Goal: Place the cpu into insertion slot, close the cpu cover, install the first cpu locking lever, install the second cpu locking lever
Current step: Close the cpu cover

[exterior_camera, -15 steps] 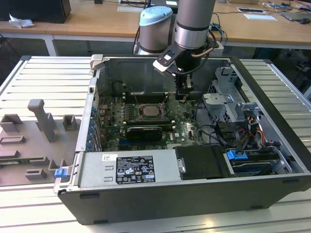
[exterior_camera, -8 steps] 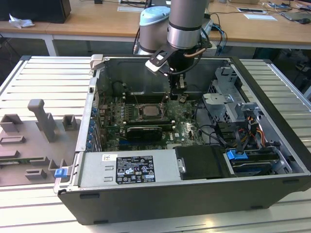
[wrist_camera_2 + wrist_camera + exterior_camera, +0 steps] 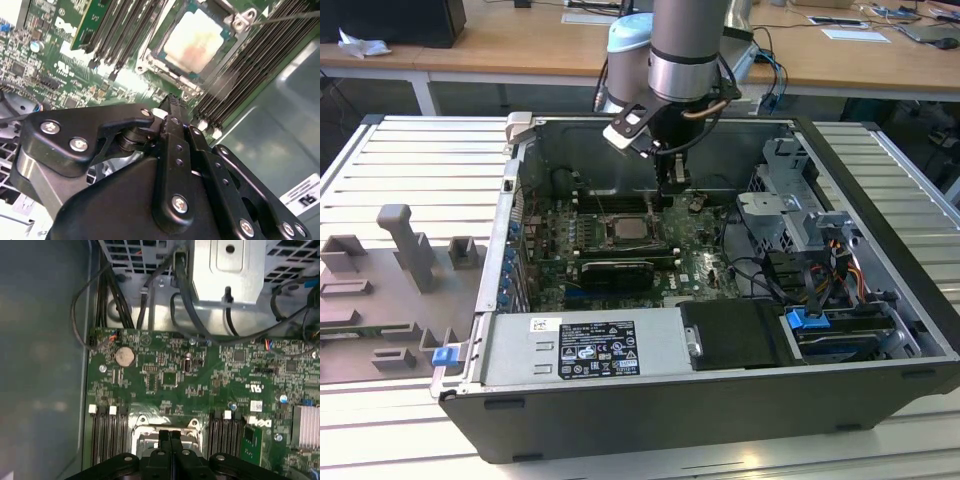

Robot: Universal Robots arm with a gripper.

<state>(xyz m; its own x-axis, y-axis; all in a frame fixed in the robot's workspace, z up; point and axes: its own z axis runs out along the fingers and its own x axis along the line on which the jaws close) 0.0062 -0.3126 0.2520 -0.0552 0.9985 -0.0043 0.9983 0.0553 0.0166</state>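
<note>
The cpu (image 3: 196, 41) lies flat in the insertion slot (image 3: 638, 232), its silvery face up. The cpu cover (image 3: 148, 50) is still open, not down over its edges. A thin metal lever rod (image 3: 286, 18) runs past one corner of the socket. My gripper (image 3: 675, 195) hangs just above the board on the exterior view's right of the socket. Its black fingers (image 3: 165, 436) are pressed together and shut, with nothing visible between them, and their tips (image 3: 172, 101) hover beside the socket's edge. The socket (image 3: 150, 432) is partly hidden behind the gripper body.
The open computer case (image 3: 880, 250) walls in the board. Long black memory slots (image 3: 260, 65) flank the socket. A black expansion card (image 3: 617, 270) lies in front, a power supply (image 3: 585, 350) at the near edge, and drive cages with cables (image 3: 800, 230) on the exterior view's right.
</note>
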